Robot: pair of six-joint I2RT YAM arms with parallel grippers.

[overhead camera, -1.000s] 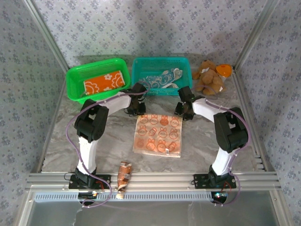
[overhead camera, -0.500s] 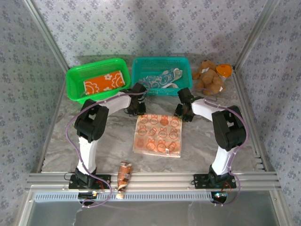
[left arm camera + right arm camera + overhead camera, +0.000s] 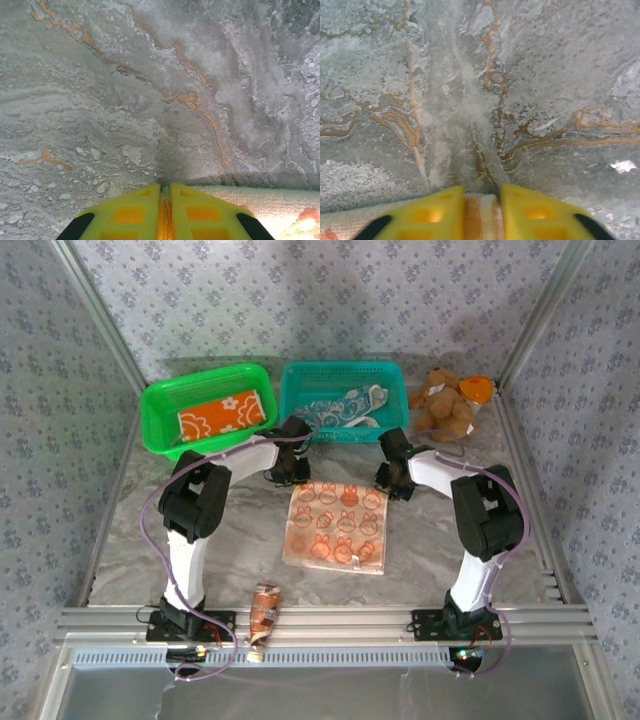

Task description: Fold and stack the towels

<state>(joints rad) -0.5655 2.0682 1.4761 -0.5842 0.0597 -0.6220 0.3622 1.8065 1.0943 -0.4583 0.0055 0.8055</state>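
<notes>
- Where the left gripper meets the table, its two yellow fingers are pressed together. Only a thin orange sliver shows in the seam between them.
- The edge of the pale peach towel runs in from the right straight up to those fingers, so the claw looks pinched on that towel's corner.
- The right gripper is narrow too, with a strip of peach and white cloth caught between its yellow fingers. More of the same towel lies flat to the left.
- From above, both grippers sit low at the far edge of the towel. The left one is at its far left corner and the right one at its far right corner.
- The pale peach towel lies spread flat and unfolded in the middle of the grey marbled table, between the two arms. Its orange animal print faces up.
- Behind the left gripper stands a green basket, with the bright orange towel lying in it.
- Just beside it on the right stands a teal basket, holding the crumpled teal towel.
- A brown teddy bear sits at the far right corner of the table.
- A small brown and white object lies at the near edge, beside the left arm's base.
</notes>
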